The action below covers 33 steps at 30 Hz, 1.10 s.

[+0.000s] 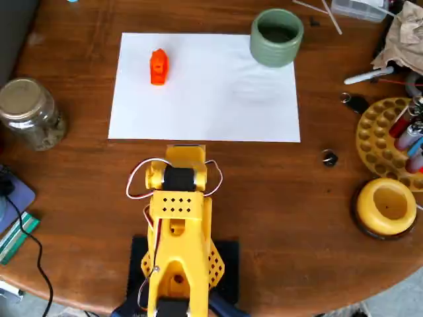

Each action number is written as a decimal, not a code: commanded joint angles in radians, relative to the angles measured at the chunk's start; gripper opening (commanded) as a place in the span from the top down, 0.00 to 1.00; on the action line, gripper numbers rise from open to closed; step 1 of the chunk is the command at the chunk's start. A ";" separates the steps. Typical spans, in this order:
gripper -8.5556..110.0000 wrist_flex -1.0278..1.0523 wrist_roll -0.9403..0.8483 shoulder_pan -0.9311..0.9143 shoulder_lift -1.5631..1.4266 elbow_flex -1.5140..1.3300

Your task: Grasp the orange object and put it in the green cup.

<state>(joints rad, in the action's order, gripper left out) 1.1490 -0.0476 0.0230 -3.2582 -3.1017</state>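
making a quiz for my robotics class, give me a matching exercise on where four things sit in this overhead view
Things:
1. orange object
2. green cup
3. glass jar
4. yellow round holder

Places in the overhead view:
A. on the bare wood at the left edge
B. on the white paper's upper left part
C. on the wood at the lower right
D. at the paper's upper right corner

Pairs: 1-B, 2-D, 3-A, 4-C

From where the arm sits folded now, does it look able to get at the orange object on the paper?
Probably yes. The orange object lies alone on the white paper, nothing standing between it and the arm; the green cup sits well aside.
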 commanded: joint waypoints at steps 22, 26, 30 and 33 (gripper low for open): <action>0.93 0.003 -0.006 0.002 -0.002 0.003; 0.93 0.003 -0.005 0.002 -0.002 0.003; 0.93 -0.005 -0.002 0.002 -0.002 0.003; 0.93 -0.008 0.000 0.002 -0.002 0.003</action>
<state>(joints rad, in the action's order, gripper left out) 1.1490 -0.0476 0.0230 -3.2582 -3.1017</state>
